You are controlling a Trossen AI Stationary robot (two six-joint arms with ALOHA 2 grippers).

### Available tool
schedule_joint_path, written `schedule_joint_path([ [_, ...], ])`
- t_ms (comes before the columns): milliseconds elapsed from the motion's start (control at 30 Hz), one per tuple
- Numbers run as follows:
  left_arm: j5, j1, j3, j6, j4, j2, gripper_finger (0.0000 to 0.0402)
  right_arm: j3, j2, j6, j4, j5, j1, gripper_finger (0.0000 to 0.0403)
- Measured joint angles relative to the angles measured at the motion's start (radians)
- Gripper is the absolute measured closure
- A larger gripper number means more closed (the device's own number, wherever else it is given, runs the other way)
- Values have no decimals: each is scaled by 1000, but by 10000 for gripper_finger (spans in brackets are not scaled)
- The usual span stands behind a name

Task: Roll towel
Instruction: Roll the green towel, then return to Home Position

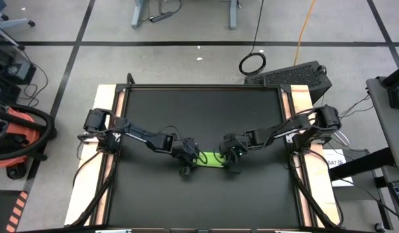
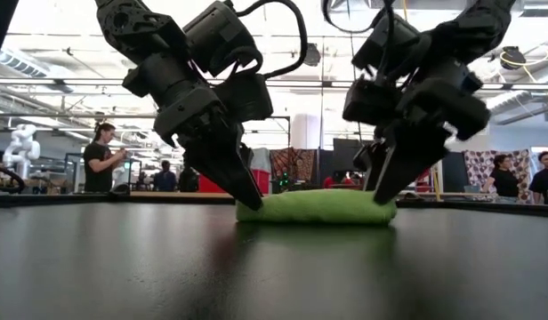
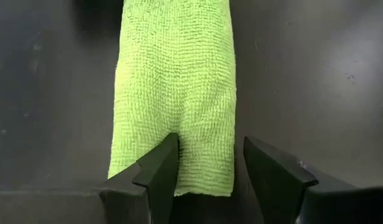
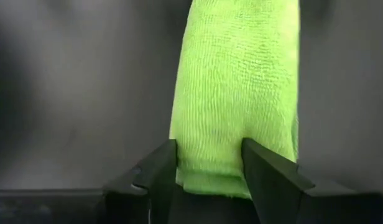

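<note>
The small lime-green cloth towel (image 1: pixel 212 158) lay rolled on the black tabletop (image 1: pixel 206 200), its long axis spanning both arms: left hand (image 2: pixel 247 203) at one end, right hand (image 2: pixel 381 197) at the other.

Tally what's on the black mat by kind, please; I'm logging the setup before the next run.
Lime-green towel, lying in a narrow roll: 1
Robot grippers at its ends, left gripper and right gripper: 2
Total: 3
</note>
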Motion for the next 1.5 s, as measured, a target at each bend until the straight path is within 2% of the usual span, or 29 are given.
schedule_joint_path([
  [433,-3,-8,14,38,-98,-241,212,0,-348,1,-76,10,-1,229],
  [533,-58,-10,14,57,-152,-318,212,0,-455,-10,-89,64,-1,229],
  [667,-197,-8,-12,82,-223,-433,212,2,-612,-38,-157,172,-2,229],
  [833,-304,-2,-126,46,-221,-612,212,2,-802,-44,-307,291,-2,229],
  [1000,-344,2,-298,-67,-192,-813,212,-46,-985,3,-371,326,-3,229],
  [1267,-371,1,-542,-253,-115,-1065,212,-318,-1298,201,-319,422,-6,229],
  [1500,-407,1,-692,-358,-72,-1194,212,-532,-1496,351,-256,453,-6,229],
])
